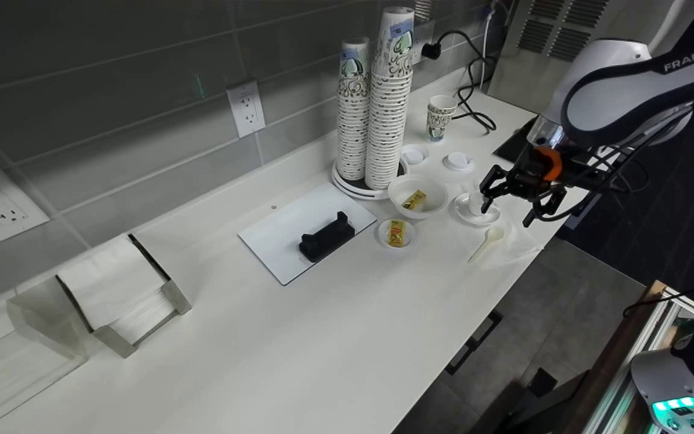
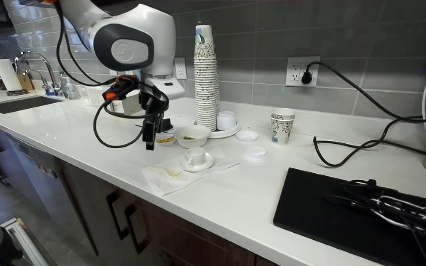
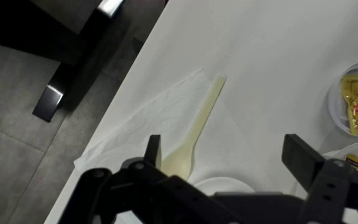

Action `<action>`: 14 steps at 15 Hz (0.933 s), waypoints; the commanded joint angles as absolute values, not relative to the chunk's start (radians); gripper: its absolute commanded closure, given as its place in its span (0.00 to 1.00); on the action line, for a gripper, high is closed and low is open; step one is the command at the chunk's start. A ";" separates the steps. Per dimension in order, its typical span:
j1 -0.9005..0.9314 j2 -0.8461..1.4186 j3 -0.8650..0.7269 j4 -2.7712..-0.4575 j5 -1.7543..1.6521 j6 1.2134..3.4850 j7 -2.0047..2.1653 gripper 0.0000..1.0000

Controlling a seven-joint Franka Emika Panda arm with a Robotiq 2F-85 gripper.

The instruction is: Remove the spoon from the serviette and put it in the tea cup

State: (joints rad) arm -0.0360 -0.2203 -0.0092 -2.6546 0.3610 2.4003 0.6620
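A pale yellow spoon (image 1: 487, 243) lies on the thin white serviette (image 2: 187, 181) near the counter's front edge. In the wrist view the spoon (image 3: 201, 121) runs diagonally, its bowl partly behind the left finger, its handle pointing away over the serviette (image 3: 163, 109). The small white tea cup (image 2: 196, 156) stands upright on a white saucer (image 2: 206, 165) beside the spoon bowl. In the wrist view the saucer's rim (image 3: 224, 184) shows, but the cup is hidden by the gripper. My gripper (image 3: 222, 143) is open and empty above the counter; it also shows in an exterior view (image 1: 506, 214).
A white bowl (image 1: 435, 196) and a small dish (image 1: 384, 235) with yellow packets sit beside the saucer. Tall paper cup stacks (image 2: 205, 92) stand behind. White lids (image 2: 256, 153) and a black pad (image 2: 305, 207) with cables lie farther along. A pale mat (image 1: 275, 247) holds a black object.
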 commanded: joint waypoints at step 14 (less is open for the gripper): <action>-0.089 -0.116 -0.071 -2.619 0.454 2.324 0.661 0.00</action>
State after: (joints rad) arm -0.0750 -0.1659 -0.0513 -2.6527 0.4277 2.3655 0.6758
